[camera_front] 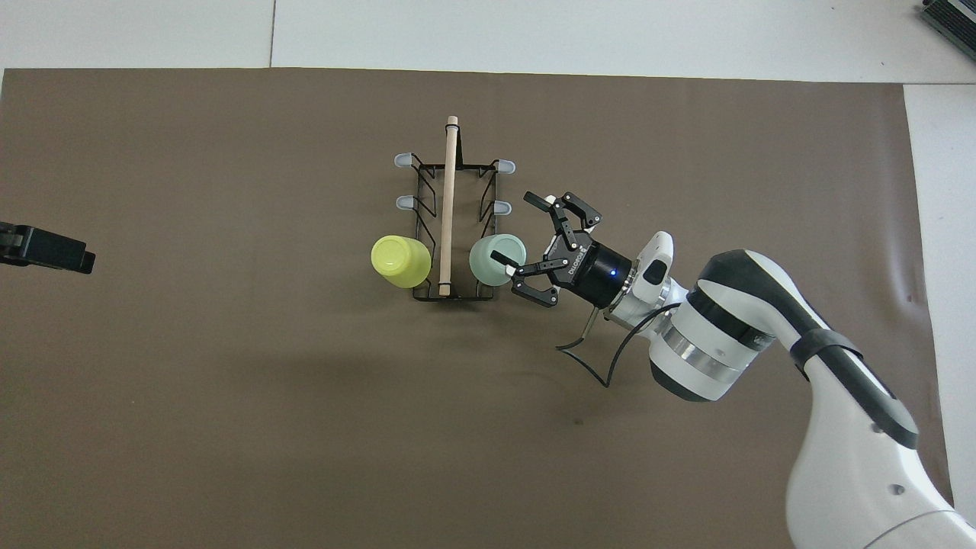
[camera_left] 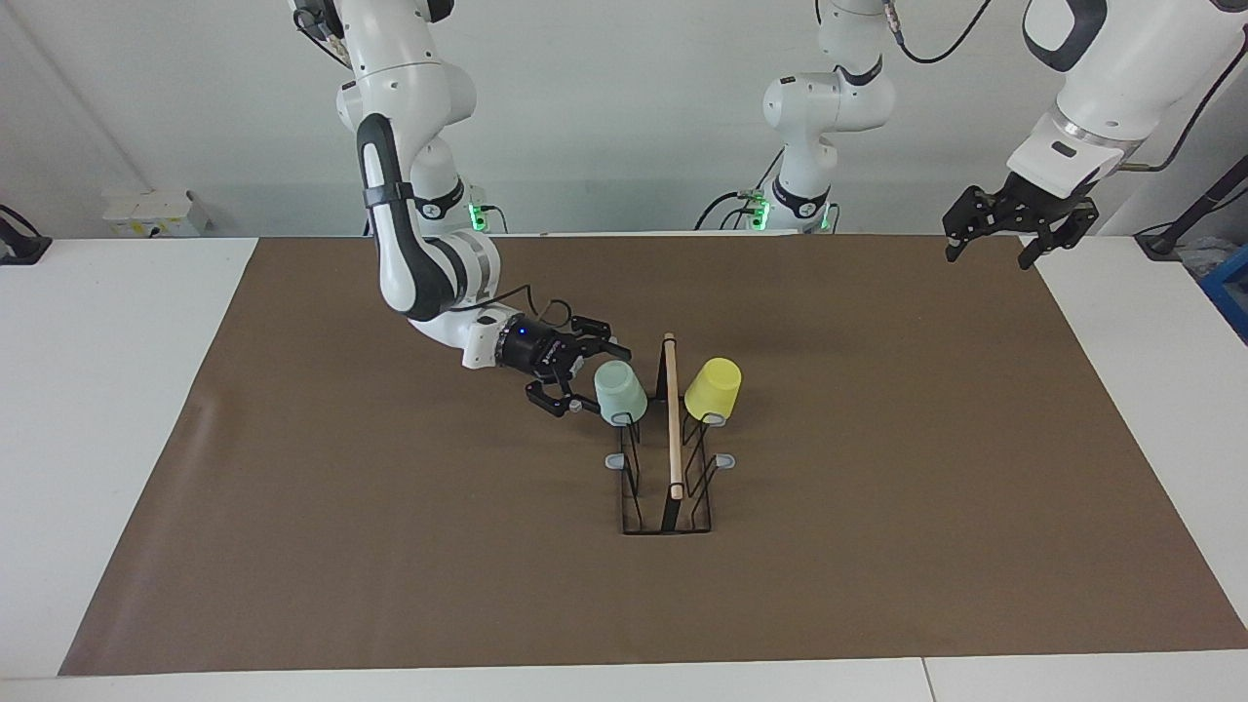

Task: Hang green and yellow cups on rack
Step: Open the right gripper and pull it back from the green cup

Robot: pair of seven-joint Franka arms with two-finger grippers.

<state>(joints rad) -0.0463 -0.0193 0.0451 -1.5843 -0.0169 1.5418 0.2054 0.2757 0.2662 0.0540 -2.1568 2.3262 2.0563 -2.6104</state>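
The rack [camera_left: 672,429] [camera_front: 448,198] stands mid-table, its wooden rod running away from the robots. The green cup [camera_left: 620,392] [camera_front: 497,261] hangs upside down on the prong nearest the robots, on the right arm's side. The yellow cup [camera_left: 713,388] [camera_front: 399,261] hangs upside down on the matching prong on the left arm's side. My right gripper [camera_left: 590,378] [camera_front: 515,229] lies low beside the green cup, open, holding nothing, with one fingertip close against the cup's side. My left gripper [camera_left: 1004,234] [camera_front: 76,255] waits open in the air over the mat's corner.
A brown mat [camera_left: 390,546] covers most of the white table [camera_left: 107,409]. Grey-tipped free prongs [camera_left: 615,460] [camera_left: 725,459] stick out from the rack's sides farther from the robots. The right arm's cable loops over the mat by its wrist.
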